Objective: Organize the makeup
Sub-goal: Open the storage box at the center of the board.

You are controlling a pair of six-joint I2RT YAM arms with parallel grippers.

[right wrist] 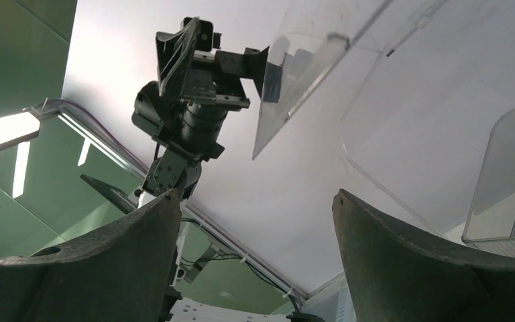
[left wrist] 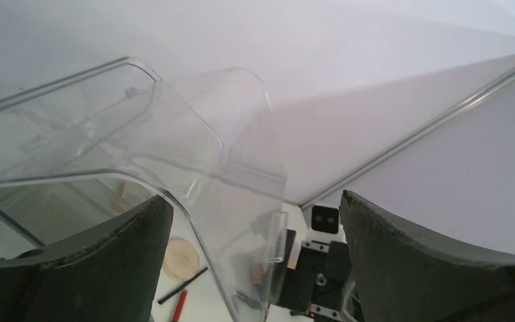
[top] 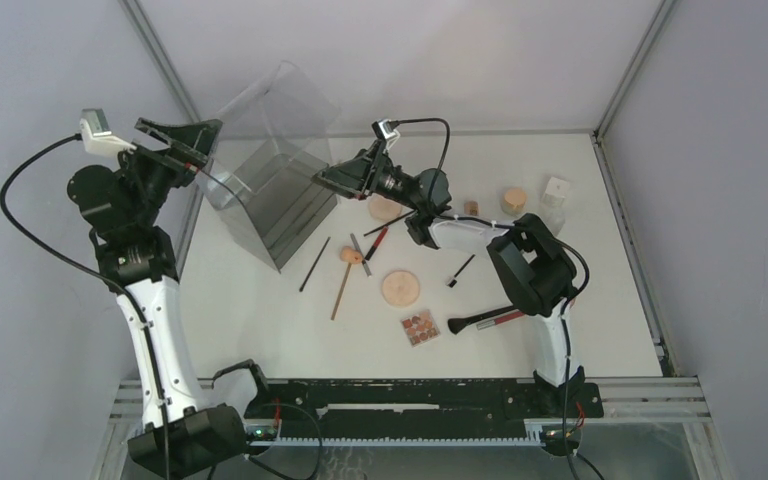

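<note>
Left fingers (left wrist: 94, 268) spread astride clear organizer (top: 280, 190) wall; right fingers (right wrist: 107, 268) spread beside it; powder disc (top: 400, 288) nearby.

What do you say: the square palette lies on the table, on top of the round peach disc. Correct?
No. The square palette lies on the table beside the round peach disc, not on top of it, as the top external view shows.

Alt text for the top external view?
Left gripper and right gripper, both open, flank a clear acrylic organizer at the table's back left. Brushes, pencils, powder discs and a palette lie scattered to its right.
</note>
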